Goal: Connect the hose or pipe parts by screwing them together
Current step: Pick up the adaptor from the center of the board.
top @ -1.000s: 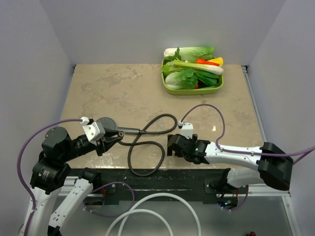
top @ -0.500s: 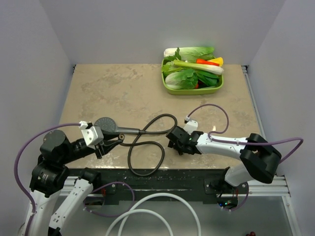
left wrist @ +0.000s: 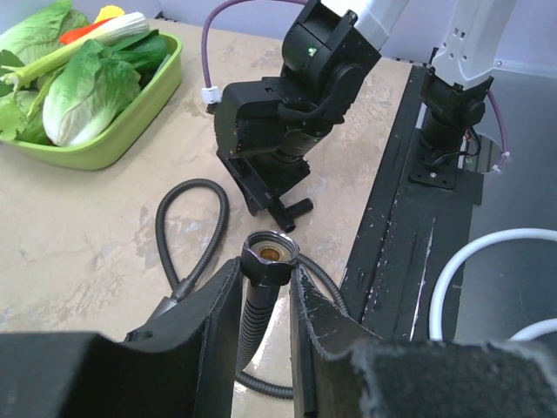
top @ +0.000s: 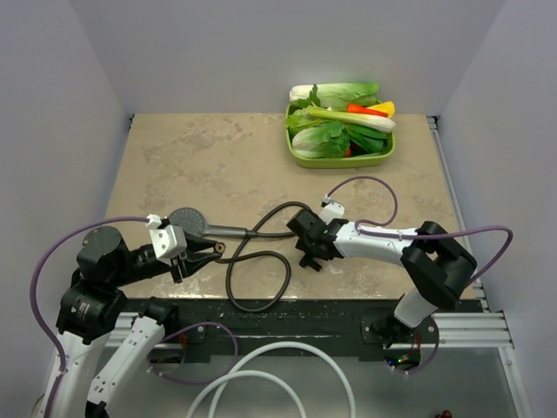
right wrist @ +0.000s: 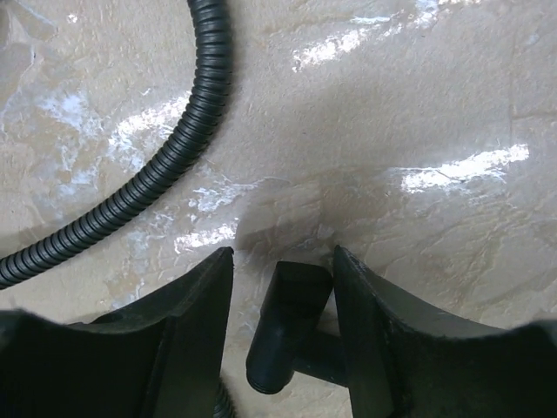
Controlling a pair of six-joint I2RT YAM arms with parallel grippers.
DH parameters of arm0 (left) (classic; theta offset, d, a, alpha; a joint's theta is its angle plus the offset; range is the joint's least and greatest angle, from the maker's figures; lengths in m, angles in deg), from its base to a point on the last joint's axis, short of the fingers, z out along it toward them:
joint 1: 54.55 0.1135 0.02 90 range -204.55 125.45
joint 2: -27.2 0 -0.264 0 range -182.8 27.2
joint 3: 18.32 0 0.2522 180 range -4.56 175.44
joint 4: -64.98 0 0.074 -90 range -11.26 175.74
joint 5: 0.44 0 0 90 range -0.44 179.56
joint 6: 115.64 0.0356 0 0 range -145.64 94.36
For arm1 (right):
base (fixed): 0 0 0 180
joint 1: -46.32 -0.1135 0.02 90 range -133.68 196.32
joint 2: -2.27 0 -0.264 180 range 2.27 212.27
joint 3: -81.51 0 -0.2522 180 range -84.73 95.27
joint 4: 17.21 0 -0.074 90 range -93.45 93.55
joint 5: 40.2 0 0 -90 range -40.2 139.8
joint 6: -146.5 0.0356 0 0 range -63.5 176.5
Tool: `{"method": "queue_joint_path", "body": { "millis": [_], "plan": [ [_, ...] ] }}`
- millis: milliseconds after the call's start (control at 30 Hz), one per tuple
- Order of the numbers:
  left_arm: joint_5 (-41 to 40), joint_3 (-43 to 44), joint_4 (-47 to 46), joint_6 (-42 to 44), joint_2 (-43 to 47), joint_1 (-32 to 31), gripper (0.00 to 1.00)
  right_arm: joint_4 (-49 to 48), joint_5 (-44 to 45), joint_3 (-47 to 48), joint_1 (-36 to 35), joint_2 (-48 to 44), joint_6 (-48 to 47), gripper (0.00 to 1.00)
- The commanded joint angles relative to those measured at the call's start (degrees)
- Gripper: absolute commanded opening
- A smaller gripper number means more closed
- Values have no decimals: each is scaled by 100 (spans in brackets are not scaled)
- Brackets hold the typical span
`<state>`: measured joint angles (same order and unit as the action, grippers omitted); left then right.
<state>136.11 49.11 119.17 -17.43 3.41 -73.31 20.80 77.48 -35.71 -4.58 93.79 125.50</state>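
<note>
The threaded end of the black hose (left wrist: 270, 254) is clamped between the fingers of the left gripper (left wrist: 266, 277). Its brass-lined opening is turned upward, just past the fingertips. Ahead of those fingers the hose is laid in loops over the table (top: 191, 165) and runs on to the handle of the grey shower head (top: 185, 219), which lies just beside the left gripper on its far side.

Straight ahead of the left fingertips, near but apart, the small black T-shaped fitting (right wrist: 291, 324) is seen at the table surface between the fingers of the right gripper (right wrist: 283, 259). Those jaws are parted around it. One finger is close against the fitting, and a sliver of table shows between the fitting and the other finger, so no clamping is shown. A stretch of hose passes to the left of the right gripper's fingers in its wrist view. A green tray (top: 300, 159) of vegetables is set well beyond both grippers.
</note>
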Motion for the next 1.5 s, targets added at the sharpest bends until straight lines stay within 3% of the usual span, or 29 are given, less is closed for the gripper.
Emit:
{"method": "queue_joint_path", "body": {
  "millis": [0, 300, 567, 767, 800, 867, 933, 1133, 1300, 1367, 1467],
  "plan": [
    [197, 47, -131, 119, -143, 31, 0, 97, -96, 257, 18, 129, -78, 50],
    [118, 179, -17, 172, -134, 31, 0, 405, -35, 328, -105, -47, -553, 63],
    [-49, 442, 440, 401, -231, 31, 0, 256, -193, 214, -245, 58, -597, 54],
    [-5, 416, 388, 559, -363, 31, 0, 133, -325, 82, -404, 261, -641, 30],
    [65, 408, 361, 603, -415, 31, 0, 141, -342, 82, -412, 243, -737, 15],
    [83, 337, 204, 621, -477, 31, 0, 176, -307, 160, -413, 103, -869, 0],
    [162, 180, 37, 612, -504, 31, 0, 133, -255, 266, -413, -125, -1264, 0],
    [767, -636, -1412, -108, -284, 31, 0, -998, -166, 750, -413, -2127, -3327, 0],
    [1041, -1236, -3328, -1160, -169, 31, 0, -3416, -1438, 442, -413, -3771, -5418, 0],
    [1207, -1306, -3950, -1844, -440, 22, 0, -3899, -1852, 713, -421, -3835, -5912, 0],
    [1208, -1630, -5620, -2918, -635, 22, 0, -4024, -2626, 1381, -413, -3485, -6143, 0]
  ]
}}
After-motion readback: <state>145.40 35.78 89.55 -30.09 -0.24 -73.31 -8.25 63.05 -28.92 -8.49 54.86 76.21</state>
